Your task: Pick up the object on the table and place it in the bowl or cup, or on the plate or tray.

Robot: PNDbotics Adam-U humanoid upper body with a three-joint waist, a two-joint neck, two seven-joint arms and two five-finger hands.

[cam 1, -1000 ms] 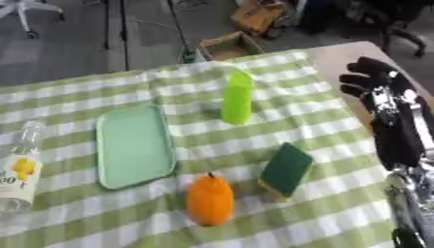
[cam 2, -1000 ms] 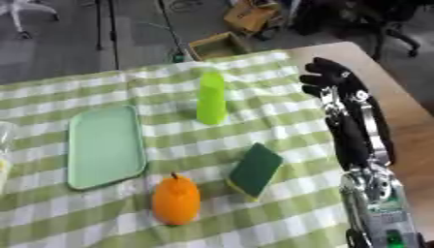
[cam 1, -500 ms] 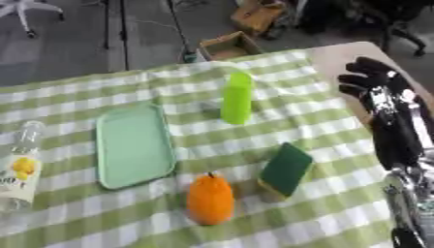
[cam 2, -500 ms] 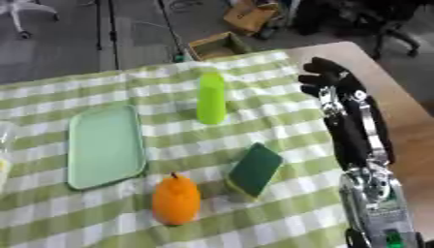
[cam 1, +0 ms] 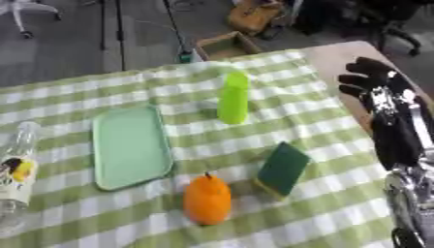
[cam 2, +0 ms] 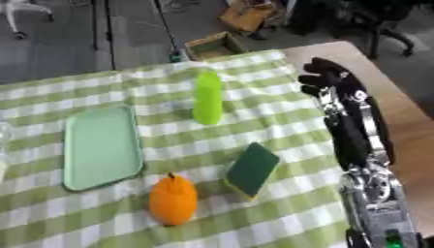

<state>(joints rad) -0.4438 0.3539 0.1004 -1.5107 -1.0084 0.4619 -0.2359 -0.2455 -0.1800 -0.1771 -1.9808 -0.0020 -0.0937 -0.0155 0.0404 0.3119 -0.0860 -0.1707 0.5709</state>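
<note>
Orange fruit [cam 1: 207, 199] stands on the checked counter [cam 1: 297, 111], just off the pale green tray's [cam 1: 129, 146] near right corner. Green sponge [cam 1: 282, 168] right of the tray; lime cup [cam 1: 233, 98] beyond the tray's far right corner; clear bottle [cam 1: 17, 172] left of it. Right hand [cam 2: 332, 83] hovers far right of the tray, fingers [cam 2: 311, 77] relaxed, holding nothing.

Green-white checked cloth [cam 1: 322, 121], mint tray [cam 1: 129, 145], lime cup [cam 1: 233, 98], orange fruit [cam 1: 208, 199], dark green sponge [cam 1: 283, 167], black hand [cam 1: 369, 80].
</note>
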